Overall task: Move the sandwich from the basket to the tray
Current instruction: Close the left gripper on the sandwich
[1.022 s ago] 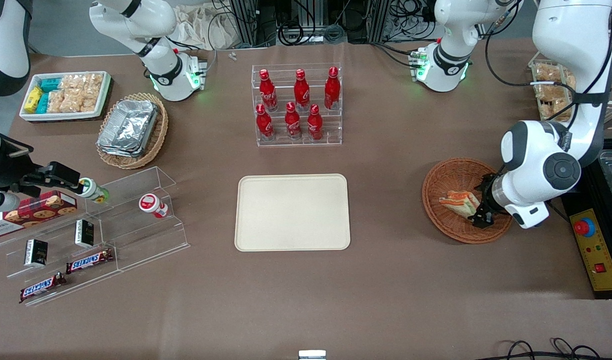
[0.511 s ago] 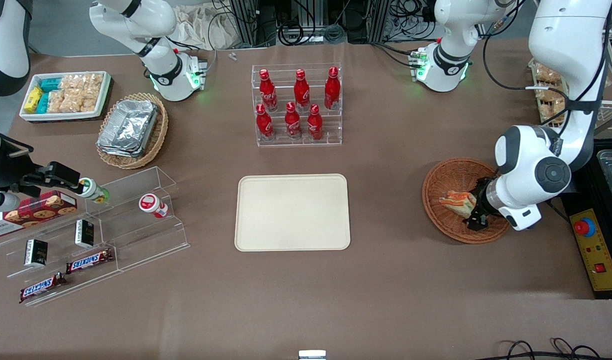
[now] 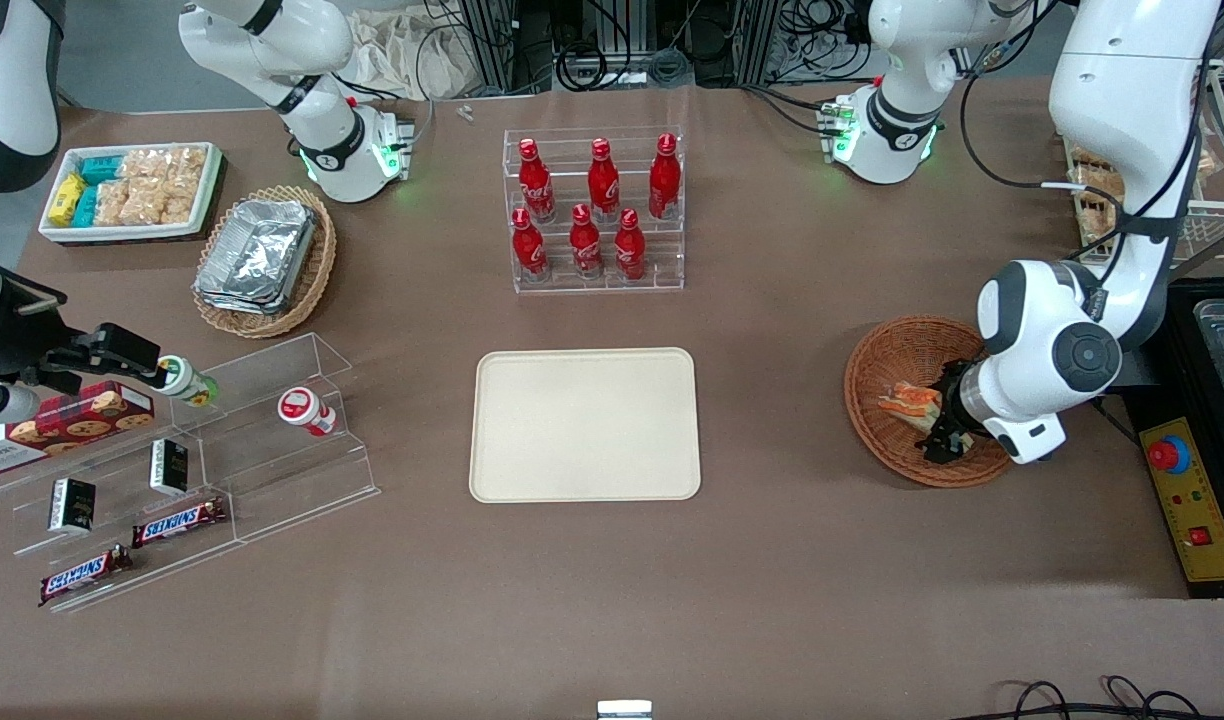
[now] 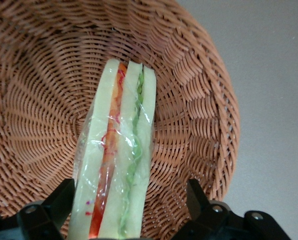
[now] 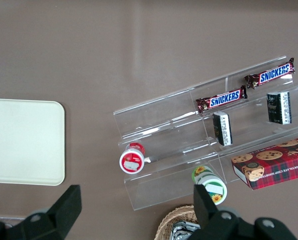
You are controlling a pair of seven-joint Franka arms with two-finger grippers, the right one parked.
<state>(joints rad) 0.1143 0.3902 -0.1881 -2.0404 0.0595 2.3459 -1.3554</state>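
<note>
Brown table [image 3: 772, 560] carried one cream tray [image 3: 585, 424] and one round wicker basket [image 3: 887, 352] toward the working arm's end. Gripper [image 4: 124, 220] was coming down over the basket, fingers [image 4: 201, 197] spread wide, nearing one wrapped sandwich [image 4: 120, 165] without clamping it.

Counts: 1 sandwich [image 3: 907, 402], 2 round baskets [image 3: 887, 365], 1 cream tray [image 3: 584, 424], 6 red bottles [image 3: 585, 241], 2 Snickers bars [image 3: 178, 521], 2 yogurt cups [image 3: 305, 411], 1 hand [image 3: 940, 440] working.

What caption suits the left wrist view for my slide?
Gripper open, jaws above the wrapped sandwich in the wicker basket.
</note>
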